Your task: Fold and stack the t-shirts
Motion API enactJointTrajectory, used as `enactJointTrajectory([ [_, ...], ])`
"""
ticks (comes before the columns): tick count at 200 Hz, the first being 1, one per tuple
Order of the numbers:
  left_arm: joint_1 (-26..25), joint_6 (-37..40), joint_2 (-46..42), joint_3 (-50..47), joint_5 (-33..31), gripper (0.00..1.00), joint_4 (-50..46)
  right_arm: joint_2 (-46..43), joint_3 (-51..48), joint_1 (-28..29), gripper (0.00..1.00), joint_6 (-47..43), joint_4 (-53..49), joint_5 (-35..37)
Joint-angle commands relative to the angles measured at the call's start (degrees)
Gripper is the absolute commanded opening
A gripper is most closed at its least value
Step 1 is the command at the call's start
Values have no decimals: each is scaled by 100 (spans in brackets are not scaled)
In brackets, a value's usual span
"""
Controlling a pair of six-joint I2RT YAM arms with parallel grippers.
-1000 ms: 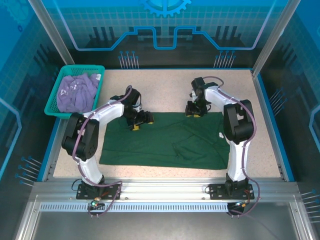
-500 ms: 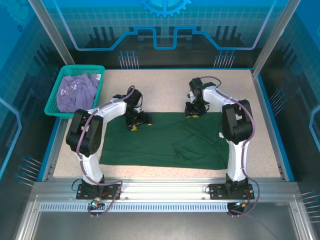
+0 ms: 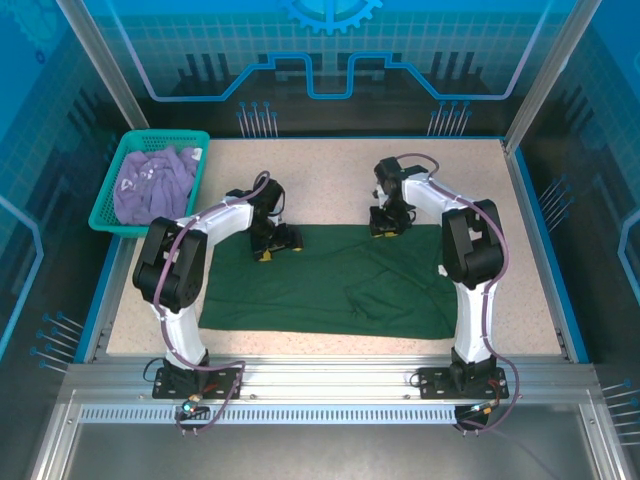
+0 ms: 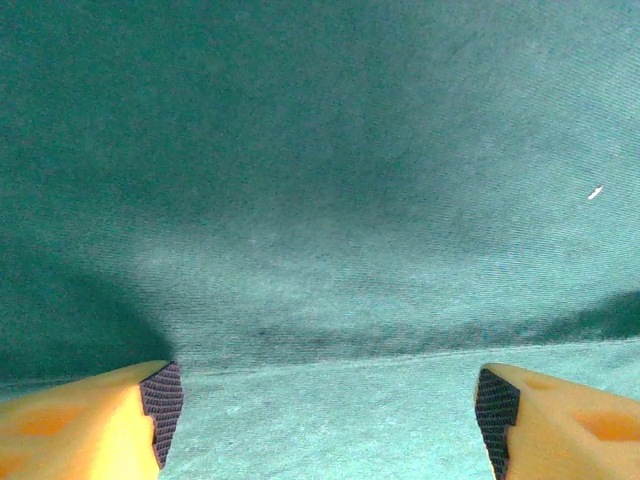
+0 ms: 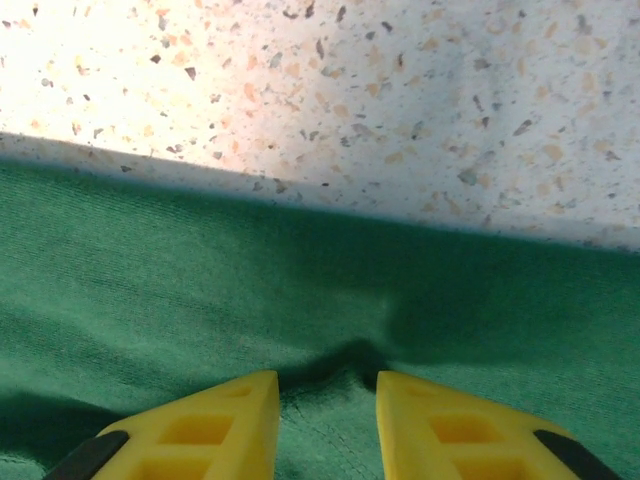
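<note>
The dark green t-shirt [image 3: 330, 285] lies spread flat on the table's middle. My left gripper [image 3: 283, 243] rests low on its far left part, open wide, with flat cloth [image 4: 320, 200] and a seam line between the fingers [image 4: 160, 400]. My right gripper [image 3: 388, 226] presses on the shirt's far edge. Its yellow jaws [image 5: 328, 385] stand narrow but apart, with a small pucker of green cloth [image 5: 150, 280] rising between them. The lavender t-shirt [image 3: 152, 185] sits crumpled in the teal basket [image 3: 105, 215] at the far left.
Bare speckled tabletop [image 3: 320, 175] runs beyond the green shirt's far edge, also close ahead of the right fingers [image 5: 350, 100]. Blue frame rails border the table on both sides.
The right jaws have narrowed on the shirt's far edge and that gripper has edged slightly left. The left gripper has stayed about where it was.
</note>
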Motion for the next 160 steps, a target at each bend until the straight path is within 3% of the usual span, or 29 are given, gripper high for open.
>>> enactJointTrajectory([
  [1, 44, 143, -43, -11, -110, 80, -172, 150, 28, 126, 30, -29, -179, 60],
  [110, 62, 165, -16, 13, -180, 80, -152, 16, 51, 168, 0, 56, -268, 81],
  [160, 68, 175, -1, 50, -215, 80, -155, -378, -109, 281, 0, 297, -250, 109],
])
